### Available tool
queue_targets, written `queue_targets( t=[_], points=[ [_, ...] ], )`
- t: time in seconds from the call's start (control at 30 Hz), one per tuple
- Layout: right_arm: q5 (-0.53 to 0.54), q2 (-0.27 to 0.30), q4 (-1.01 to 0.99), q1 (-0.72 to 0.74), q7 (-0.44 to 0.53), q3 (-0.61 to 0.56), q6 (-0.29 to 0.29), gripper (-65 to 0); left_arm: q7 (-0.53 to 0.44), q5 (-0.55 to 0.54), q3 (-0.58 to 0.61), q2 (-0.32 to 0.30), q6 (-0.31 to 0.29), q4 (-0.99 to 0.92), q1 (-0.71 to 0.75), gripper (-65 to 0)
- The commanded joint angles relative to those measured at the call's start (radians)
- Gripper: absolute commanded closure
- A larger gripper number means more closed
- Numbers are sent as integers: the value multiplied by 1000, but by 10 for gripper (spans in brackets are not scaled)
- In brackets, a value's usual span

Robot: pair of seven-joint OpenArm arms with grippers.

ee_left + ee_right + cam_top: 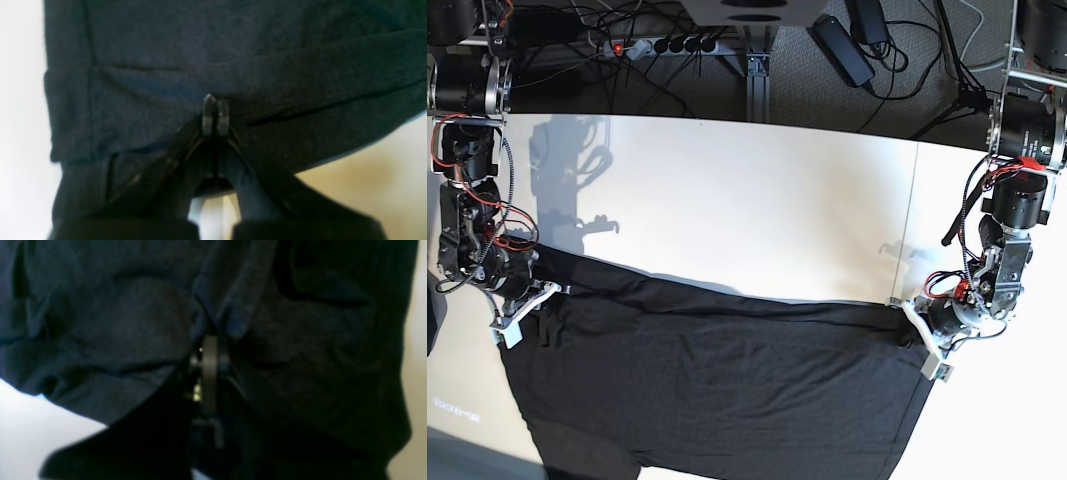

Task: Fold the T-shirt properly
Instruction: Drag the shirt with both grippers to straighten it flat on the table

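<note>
The black T-shirt (pixel 717 390) lies spread across the near half of the white table (pixel 747 210), its far edge stretched between my two grippers; no print shows. My left gripper (pixel 911 318) is shut on the shirt's far right corner; in the left wrist view its fingertips (pixel 215 115) pinch the dark fabric (pixel 233 60). My right gripper (pixel 539 296) is shut on the shirt's far left corner; in the right wrist view the jaws (pixel 210 373) are closed with bunched fabric (pixel 116 323) around them.
A power strip (pixel 662 45), cables and a black adapter (pixel 842 45) lie on the floor beyond the table's far edge. A seam (pixel 914 220) runs down the table at the right. The shirt's near part runs past the bottom of the base view.
</note>
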Motion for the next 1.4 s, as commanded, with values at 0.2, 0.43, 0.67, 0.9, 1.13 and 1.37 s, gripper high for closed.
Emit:
queue_targets(
  t=[0.2,0.43,0.67,0.9,1.13,1.37],
  points=[
    [39,54,168,-109,-155,13,56,0,121,-32,0,-77,14,212,122,0],
    [68,58,254,-249,-170,59,56,0,121,-76,-2,-152,15,384,264,0],
    [110,58,353,-406,-178,151,56,0,127,-76,-44,-169,16,508,413,0],
    [147,58,451,-534,-204,231,57,0,128,-76,-139,-170,15,642,577,0],
    [151,70,521,-618,-209,245,56,0,131,-76,-208,-169,15,777,723,0],
    [151,93,536,-659,-209,245,57,0,131,-76,-247,-164,15,836,818,0]
  ],
)
